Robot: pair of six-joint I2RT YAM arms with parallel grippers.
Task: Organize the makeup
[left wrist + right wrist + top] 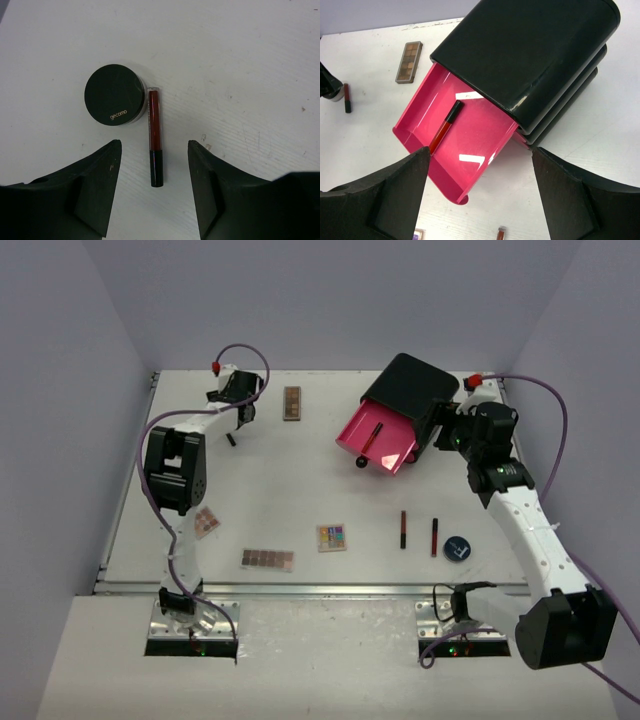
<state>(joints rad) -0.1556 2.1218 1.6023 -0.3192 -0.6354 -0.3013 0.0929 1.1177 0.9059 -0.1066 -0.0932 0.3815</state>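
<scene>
Driving the two arms remotely on the makeup tidy-up, here's where I'm at. My left pincer (154, 145) is about half open with nothing in it, hanging over a dark red pencil (155, 120) that lies straight in the gap between the two fingers, dark cap end nearest the pincer. A round black compact (114, 97) sits just past one fingertip, right up against the pencil's far end, and I can't tell if they actually touch.

My read is that the pencil is light, stiff and skinny with a slick round barrel, so it'll roll or squirt out if I pinch off-centre. I'd grab across the middle of the red part, low to the table (300, 470), and watch that the finger on the compact's side doesn't nudge it going down. The compact looks smooth and wide, more of an edge-to-edge grab.

My right pincer (480, 155) is wide and also empty, hovering in front of the black box (530, 55). Its pink drawer (480, 125) is pulled out just ahead of the fingers, with one red pencil (445, 127) lying in it. Well behind that pincer, towards the arm bases, are two more pencils (403, 529), another compact (457, 550), a multicoloured palette (332, 537) and brown palettes (268, 559)
</scene>
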